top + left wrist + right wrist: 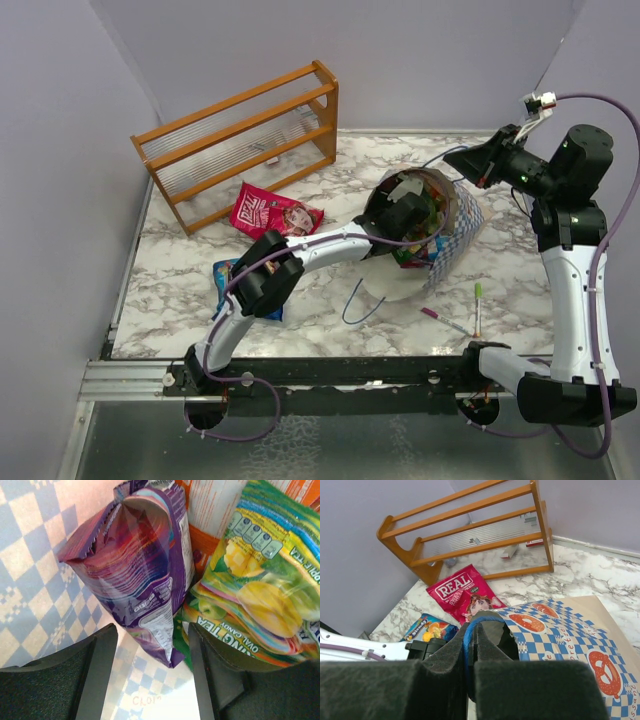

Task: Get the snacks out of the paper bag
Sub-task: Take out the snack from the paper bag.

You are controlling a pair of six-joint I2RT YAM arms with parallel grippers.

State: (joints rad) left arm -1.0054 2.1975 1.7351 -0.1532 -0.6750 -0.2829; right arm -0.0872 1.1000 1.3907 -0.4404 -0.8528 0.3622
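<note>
The cream paper bag (455, 235) with its blue checked band lies on its side, mouth facing left. My right gripper (465, 162) is shut on its blue cord handle (468, 630) and holds the mouth up; the bag's outside fills the right of the right wrist view (560, 635). My left gripper (403, 216) is inside the mouth, open (152, 675), with the corner of a purple packet (135, 575) between its fingers, untouched. A green-yellow packet (260, 585) and an orange one (200, 545) lie beside it. A red packet (272, 213) and a blue packet (224, 275) lie on the table.
A wooden rack (240, 140) stands at the back left. A green pen (477, 303) and a pink pen (440, 319) lie near the front right. The bag's second blue handle (360, 305) trails on the marble table. Grey walls close in three sides.
</note>
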